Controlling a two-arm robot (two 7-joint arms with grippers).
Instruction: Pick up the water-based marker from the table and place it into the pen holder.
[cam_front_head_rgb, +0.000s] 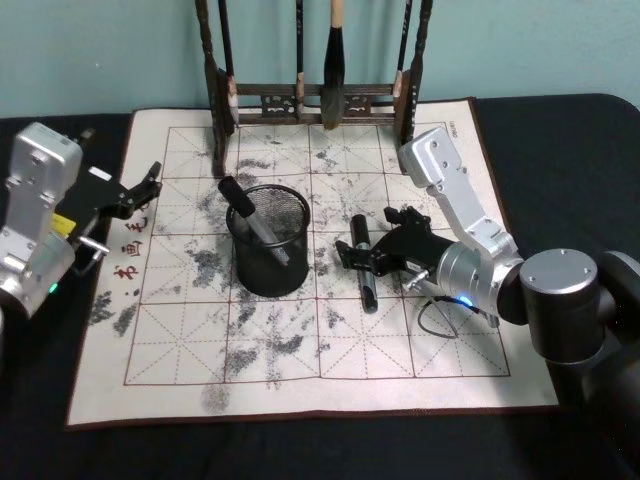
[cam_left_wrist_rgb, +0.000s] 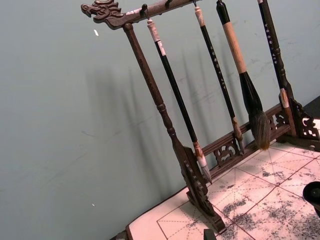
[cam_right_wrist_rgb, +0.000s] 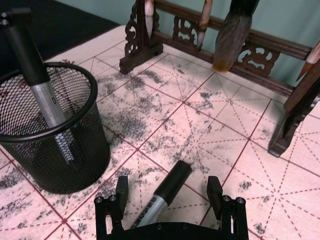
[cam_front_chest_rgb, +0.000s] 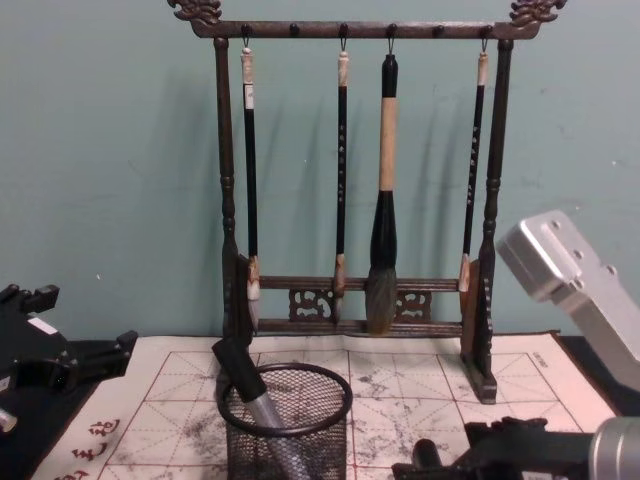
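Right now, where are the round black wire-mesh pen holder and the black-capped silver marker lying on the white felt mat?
Black mesh pen holder (cam_front_head_rgb: 268, 272): head view, front mesh wall.
Silver marker (cam_right_wrist_rgb: 156, 204): right wrist view, barrel just below the cap.

1. Right gripper (cam_right_wrist_rgb: 167, 190): black fingers, silver-grey arm.
2. Marker (cam_right_wrist_rgb: 172, 181) between its fingers: black cap, silver-grey barrel.
3. Pen holder (cam_right_wrist_rgb: 75, 160), left of gripper: black wire mesh. Second marker (cam_right_wrist_rgb: 42, 95) inside: black and silver.
4. Mat (cam_front_head_rgb: 300, 370) under gripper: white, red grid lines, grey ink blotches, dark red border.
5. Table (cam_front_head_rgb: 560, 140): black.
6. Brush rack (cam_front_chest_rgb: 225, 200), beyond gripper: dark brown.
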